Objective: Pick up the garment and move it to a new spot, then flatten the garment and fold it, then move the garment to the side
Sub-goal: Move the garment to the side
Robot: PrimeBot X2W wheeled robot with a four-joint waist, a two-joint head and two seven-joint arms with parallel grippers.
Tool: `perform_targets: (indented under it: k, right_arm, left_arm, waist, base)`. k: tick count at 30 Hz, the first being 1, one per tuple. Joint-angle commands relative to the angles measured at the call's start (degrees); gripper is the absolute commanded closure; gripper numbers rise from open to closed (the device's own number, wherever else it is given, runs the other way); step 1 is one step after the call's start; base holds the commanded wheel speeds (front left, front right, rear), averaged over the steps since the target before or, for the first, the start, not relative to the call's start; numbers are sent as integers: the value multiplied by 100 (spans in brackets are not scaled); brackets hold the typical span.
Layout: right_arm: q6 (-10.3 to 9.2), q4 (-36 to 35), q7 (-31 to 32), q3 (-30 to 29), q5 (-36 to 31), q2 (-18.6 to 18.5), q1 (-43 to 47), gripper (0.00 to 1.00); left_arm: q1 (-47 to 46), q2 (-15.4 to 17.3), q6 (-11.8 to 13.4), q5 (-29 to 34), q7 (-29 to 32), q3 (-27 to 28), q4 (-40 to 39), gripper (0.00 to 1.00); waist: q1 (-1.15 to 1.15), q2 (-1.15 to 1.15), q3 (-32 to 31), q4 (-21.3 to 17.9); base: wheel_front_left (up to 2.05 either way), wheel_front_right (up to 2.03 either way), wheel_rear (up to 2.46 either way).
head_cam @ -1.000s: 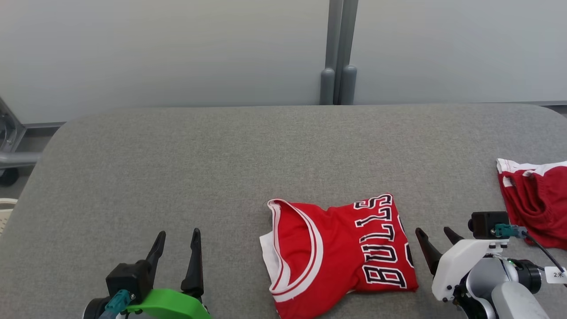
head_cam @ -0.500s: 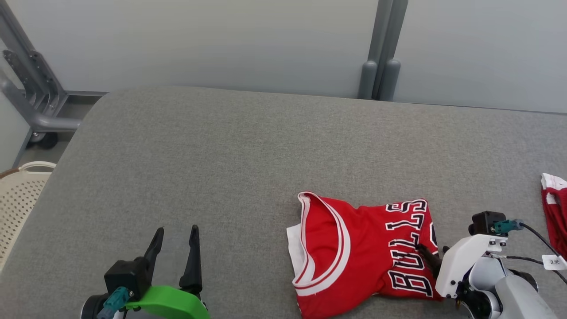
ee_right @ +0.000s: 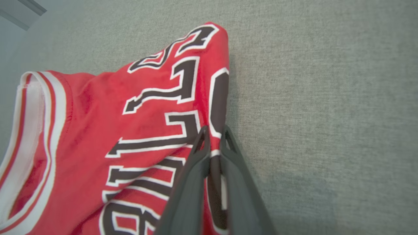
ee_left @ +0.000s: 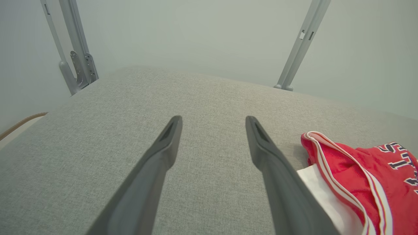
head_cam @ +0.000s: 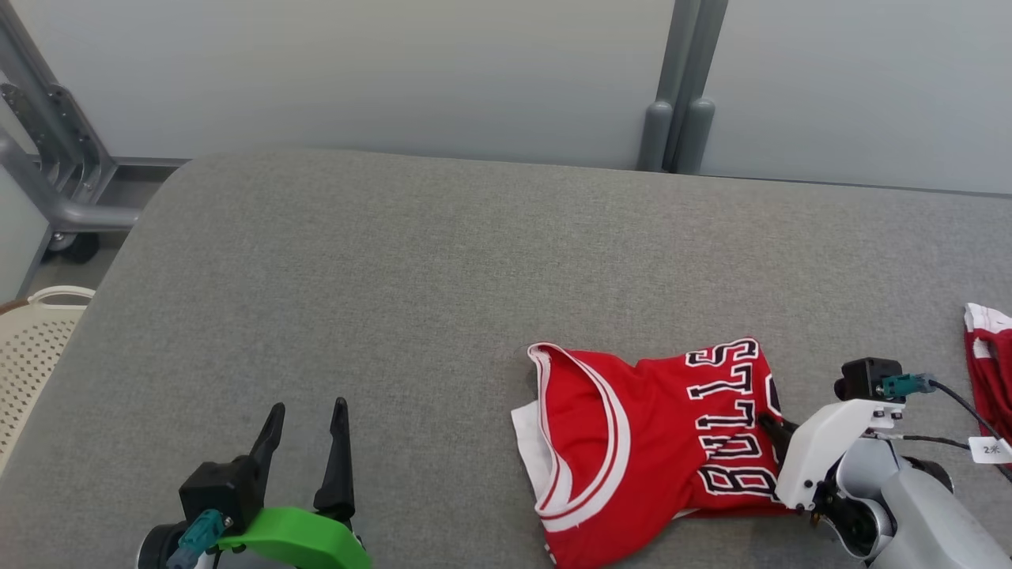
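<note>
At the right-hand edge of the garment (ee_right: pixel 114 124), the right pincer (ee_right: pixel 214 134) is pressed together on a thin ridge of red cloth, beside the black figure that borders the lettering. The edge is pinched rather than the middle, probably so that the whole bundle can be drawn along without its layers being pulled apart. The cloth is nipped low, close to the tabletop (head_cam: pixel 443 261).

From that grip the garment is spread away to the robot's left. The word BULLS is read sideways next to the pincer, and the white-trimmed neck opening is found at the far side. The garment is laid as a compact, doubled-up shape near the front edge of the tabletop, right of centre. Folding is therefore judged to be done and the move to the side to be the step in hand, though this cannot be settled from the pictures.

The left pincer (head_cam: pixel 304 411) is held spread wide and empty over bare grey surface, to the left of the garment and clear of it. A second red garment (head_cam: pixel 988 371) is seen at the right border, and a pale basket (head_cam: pixel 32 340) is glimpsed beyond the left corner.
</note>
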Motion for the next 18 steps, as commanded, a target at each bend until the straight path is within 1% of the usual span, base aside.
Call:
perform_targets:
  k: [1,2,7,8,9,10,11,13,15,16,18]
  right_arm:
    - [-1,-10,-149,30,37,-144,-112,100]
    - [-1,-25,-276,59,54,-253,-165,100]
    - [-1,-30,-523,42,-121,-572,-310,100]
    - [0,-20,-573,5,-162,-627,-334,100]
    - [0,-20,-573,5,-162,-627,-334,100]
    - [0,9,-642,-85,-244,-742,-399,100]
    - [0,9,-642,-85,-244,-742,-399,100]
    - [0,25,-673,-182,-318,-837,-464,100]
    - [0,22,-694,-276,-411,-935,-536,100]
    - [-1,24,-678,-363,-485,-1008,-583,100]
    - [-1,1,-655,-449,-554,-1071,-631,100]
  left_arm:
    - [-15,35,13,6,-27,20,-14,0]
    - [2,33,3,3,-34,10,-19,0]
    - [28,-11,-15,15,-50,-12,-37,0]
    - [29,-21,-23,19,-43,-18,-39,0]
    - [29,-21,-23,19,-43,-18,-39,0]
    - [32,-51,-24,35,-55,-33,-42,0]
    - [32,-51,-24,35,-55,-33,-42,0]
    - [30,-78,-33,49,-58,-56,-44,0]
    - [11,-105,-52,63,-61,-77,-34,0]
    - [-17,-129,-73,77,-67,-100,-16,0]
    - [-55,-164,-89,92,-78,-118,5,0]
  waist:
    - [0,25,-12,-129]
    - [0,25,-19,-235]
    - [0,25,-37,-591]
    - [0,25,-36,-677]
    - [0,25,-36,-677]
    - [0,25,-36,-864]
    - [0,25,-36,-864]
    - [0,25,-33,-1061]
    - [0,25,-23,-1265]
    - [0,25,-11,-1468]
    - [0,25,7,-1663]
  base:
    - [0,0,0]
    - [0,0,0]
    - [0,0,0]
    - [0,0,0]
    - [0,0,0]
    - [0,0,0]
    - [0,0,0]
    - [0,0,0]
    - [0,0,0]
    - [0,0,0]
    - [0,0,0]
